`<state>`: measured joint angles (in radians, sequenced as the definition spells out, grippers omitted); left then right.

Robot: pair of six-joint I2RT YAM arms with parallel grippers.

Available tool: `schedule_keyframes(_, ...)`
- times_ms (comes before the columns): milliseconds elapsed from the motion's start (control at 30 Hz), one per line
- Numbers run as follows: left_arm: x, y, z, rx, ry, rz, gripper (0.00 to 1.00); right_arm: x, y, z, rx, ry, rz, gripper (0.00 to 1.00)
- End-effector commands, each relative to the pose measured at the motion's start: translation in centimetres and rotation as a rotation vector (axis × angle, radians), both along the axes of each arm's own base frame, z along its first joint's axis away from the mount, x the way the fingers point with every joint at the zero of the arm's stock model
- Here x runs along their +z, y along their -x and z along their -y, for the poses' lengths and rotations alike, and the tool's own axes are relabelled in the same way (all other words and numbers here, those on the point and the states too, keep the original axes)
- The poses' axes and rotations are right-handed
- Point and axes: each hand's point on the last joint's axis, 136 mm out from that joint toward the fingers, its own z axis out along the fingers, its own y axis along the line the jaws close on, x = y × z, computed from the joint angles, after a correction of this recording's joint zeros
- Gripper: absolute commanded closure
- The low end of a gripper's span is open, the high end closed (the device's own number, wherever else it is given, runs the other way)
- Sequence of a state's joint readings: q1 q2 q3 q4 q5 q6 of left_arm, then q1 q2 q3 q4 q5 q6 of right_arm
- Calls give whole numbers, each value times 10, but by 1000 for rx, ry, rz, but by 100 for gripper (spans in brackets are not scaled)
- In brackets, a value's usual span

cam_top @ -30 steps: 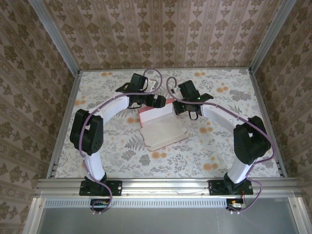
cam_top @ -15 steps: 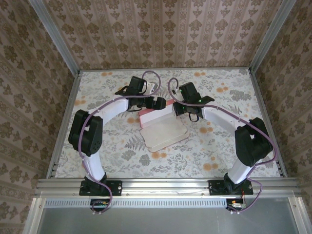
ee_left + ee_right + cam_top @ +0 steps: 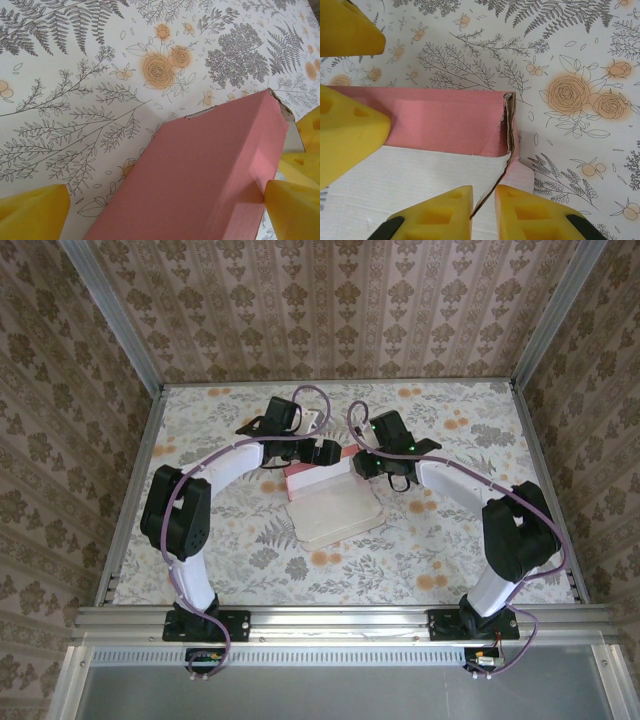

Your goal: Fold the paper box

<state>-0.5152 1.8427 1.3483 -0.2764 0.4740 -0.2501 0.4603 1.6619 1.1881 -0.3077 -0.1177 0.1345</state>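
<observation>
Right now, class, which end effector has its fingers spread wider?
The left end effector: its fingers stand far apart, straddling the pink wall of the paper box. The right end effector has fingers almost together, a card edge between them.

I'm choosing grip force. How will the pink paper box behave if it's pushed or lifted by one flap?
Probably floppy: the paper box is thin card, and its corner seam gapes. Likely light, so apt to slide on the printed tabletop rather than resist. Its raised pink wall may fold over if pushed.
</observation>
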Motion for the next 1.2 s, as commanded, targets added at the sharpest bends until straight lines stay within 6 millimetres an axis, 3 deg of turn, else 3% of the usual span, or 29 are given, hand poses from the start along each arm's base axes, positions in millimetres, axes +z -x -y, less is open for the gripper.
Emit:
schedule_keyframes(0,6,5,3,-51,16,6,0,23,10,-2,37,-73,10,78)
schedule_keyframes(233,4,5,6,-76,12,0,0,47,14,6,37,-191,58,76)
schedule_keyframes(333,5,4,6,-76,12,1,0,51,12,16,3,-220,99,70)
schedule_keyframes(367,5,4,5,-75,10,3,0,50,13,17,8,-237,101,65)
schedule_keyframes(433,6,3,5,-75,7,3,0,51,13,20,1,-270,110,45)
schedule_keyframes(567,7,2,4,-74,4,2,0,48,7,29,-29,-267,139,23)
schedule_keyframes(633,8,1,4,-73,3,4,0,40,7,28,34,-212,170,19)
schedule_keyframes(700,8,0,4,-74,2,1,0,34,5,35,30,-164,164,18)
schedule_keyframes(833,8,-1,4,-74,-1,2,0,39,-2,46,-6,-230,187,32)
schedule_keyframes(900,8,-2,4,-74,-1,2,0,40,-5,49,-6,-266,184,33)
schedule_keyframes(1000,7,-2,4,-75,-3,0,0,39,-16,57,-44,-304,178,50)
schedule_keyframes(1167,13,-4,4,-73,-7,9,0,41,-32,68,-89,-365,160,56)
